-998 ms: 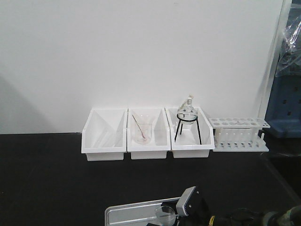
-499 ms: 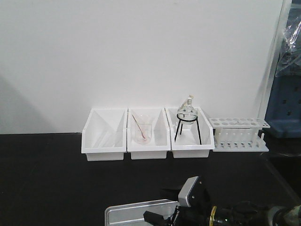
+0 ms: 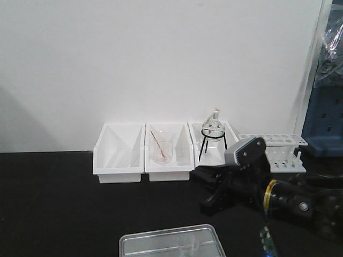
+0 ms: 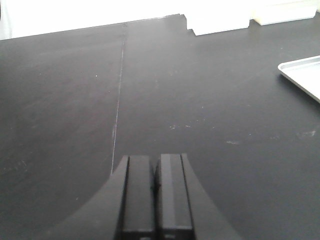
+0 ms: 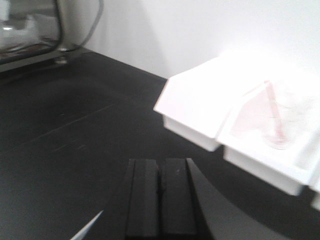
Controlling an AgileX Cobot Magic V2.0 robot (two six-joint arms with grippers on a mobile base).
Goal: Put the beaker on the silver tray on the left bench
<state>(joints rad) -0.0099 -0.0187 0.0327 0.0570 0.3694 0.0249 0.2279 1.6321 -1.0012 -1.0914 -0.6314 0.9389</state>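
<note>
Beaker (image 3: 188, 247): stands upright inside the silver tray, near its middle; faint, clear glass, hard to make out.
Silver tray (image 3: 161, 239): at the near edge of the bench (image 3: 53, 214), cut off by the frame bottom.
My right pincer (image 5: 160, 200): fingers pressed together, holding nothing; raised above the bench, between the tray and the white bins (image 3: 166, 152) at the back edge.
My left pincer (image 4: 155, 192): shut tight, empty, low over bare bench, tray corner off to its right.
Risk, right arm: I judge a low sweep could clip the beaker or nudge the tray.
Risk, back edge: the flask on its tripod (image 3: 213, 134) and test-tube rack (image 3: 278, 150) sit near my arm; a careless swing could topple them.
</note>
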